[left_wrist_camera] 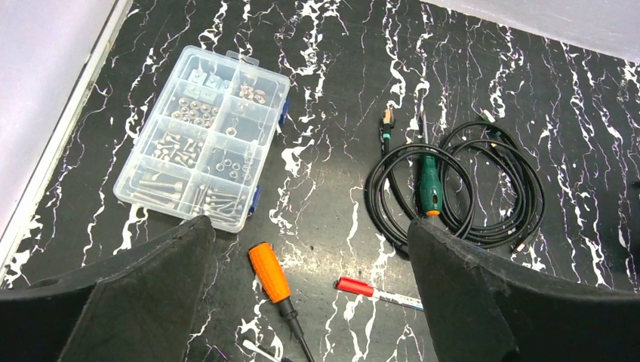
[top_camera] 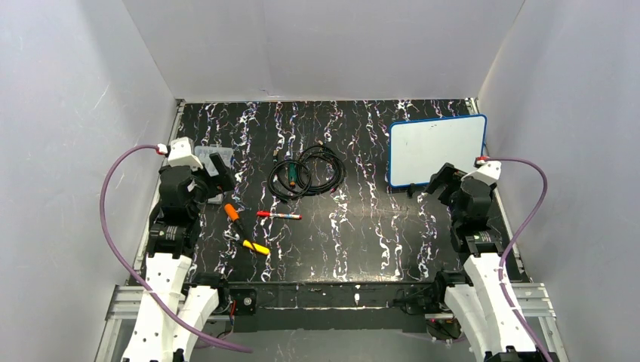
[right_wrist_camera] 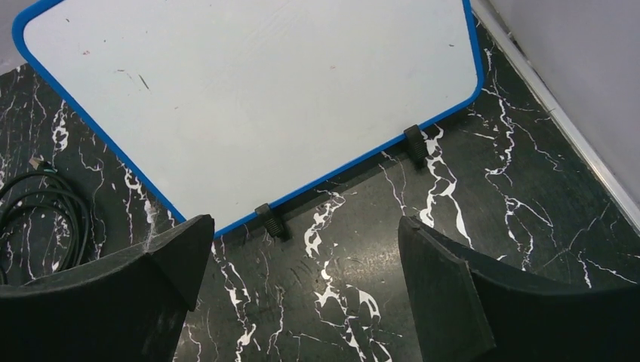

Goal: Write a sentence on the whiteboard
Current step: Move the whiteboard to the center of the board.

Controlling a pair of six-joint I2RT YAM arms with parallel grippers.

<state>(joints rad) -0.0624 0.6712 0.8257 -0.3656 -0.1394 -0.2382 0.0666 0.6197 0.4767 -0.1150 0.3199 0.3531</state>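
The whiteboard (top_camera: 438,149) with a blue frame stands at the back right on small black feet, and its face (right_wrist_camera: 249,98) is blank; no sentence shows on it. A red-capped marker (top_camera: 278,216) lies on the dark marbled table near the middle, also visible in the left wrist view as the marker (left_wrist_camera: 377,292). My left gripper (top_camera: 213,172) hovers open at the left above the table, its jaws wide with nothing between them (left_wrist_camera: 309,230). My right gripper (top_camera: 441,181) is open and empty just in front of the board's lower edge (right_wrist_camera: 306,226).
A clear parts box (left_wrist_camera: 202,136) of screws lies at the left. An orange-handled screwdriver (left_wrist_camera: 270,271) and a yellow-handled tool (top_camera: 256,247) lie near the marker. A black cable coil (left_wrist_camera: 468,188) with a green screwdriver (left_wrist_camera: 429,181) on it sits mid-table. Grey walls enclose three sides.
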